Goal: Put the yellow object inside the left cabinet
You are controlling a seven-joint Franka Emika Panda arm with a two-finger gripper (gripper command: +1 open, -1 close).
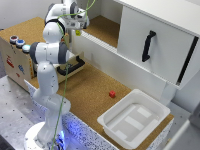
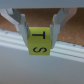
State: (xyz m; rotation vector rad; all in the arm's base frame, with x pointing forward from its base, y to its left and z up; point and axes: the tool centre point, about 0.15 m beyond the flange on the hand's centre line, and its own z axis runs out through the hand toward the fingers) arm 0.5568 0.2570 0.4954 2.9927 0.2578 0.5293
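The yellow object [image 1: 78,32] is a small bright-yellow block with black letters, seen close in the wrist view [image 2: 39,41]. My gripper [image 1: 79,29] is shut on it, with a finger on each side [image 2: 40,36]. I hold it in the air at the front edge of the left cabinet [image 1: 102,27], an open compartment with a cork-brown floor and white walls. The white cabinet edge [image 2: 47,64] lies just below the block in the wrist view. The white door panel with a black vertical handle [image 1: 148,46] stands to the exterior view's right.
A small red cube [image 1: 112,93] lies on the cork table. A white plastic tray [image 1: 134,119] sits at the front right. A light-wood drawer box [image 1: 15,59] with a black handle [image 1: 75,65] stands at the left, small buttons [image 1: 20,43] on top.
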